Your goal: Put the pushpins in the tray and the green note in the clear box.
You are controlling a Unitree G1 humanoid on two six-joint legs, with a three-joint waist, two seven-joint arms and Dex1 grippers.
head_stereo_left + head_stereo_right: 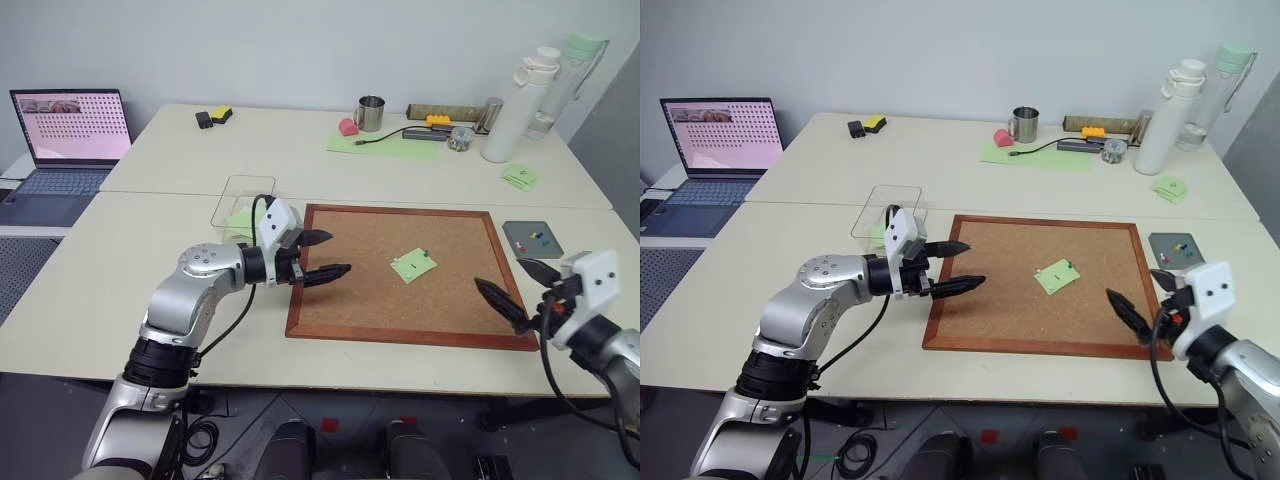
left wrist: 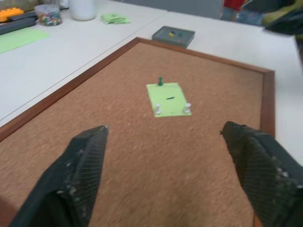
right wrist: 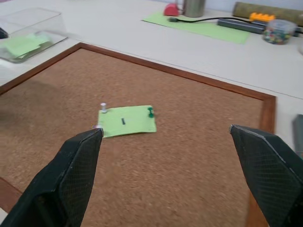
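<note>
The green note [image 1: 413, 265] lies on the corkboard [image 1: 350, 300], a little right of its middle, still pinned: a green pushpin [image 2: 160, 82] stands at one edge and two pale pushpins [image 2: 158, 109] at the opposite edge. The tray [image 1: 531, 239] sits on the table [image 1: 120, 290] just off the board's far right corner, with a few small coloured pins already in it. The clear box [image 1: 236, 205] stands beside the board's far left corner and already has a green sheet inside.

The left gripper [image 1: 322, 256] hovers over the board's left edge, its fingers [image 2: 85, 156] parted wide with nothing between them. The right gripper [image 1: 520, 288] hangs over the board's near right corner, fingers [image 3: 80, 156] spread fully and likewise empty. Both are well apart from the note.

The step in hand looks to be pulling a pin. To do it well, one gripper should come down over a single pin head, close only on the head, and lift straight up along the shaft so the paper does not tear or drag. The pale pair stand near each other, so the fingers should straddle one without knocking its neighbour. The right arm is nearer the tray, which favours it for carrying pins; the note should wait until all three are out
</note>
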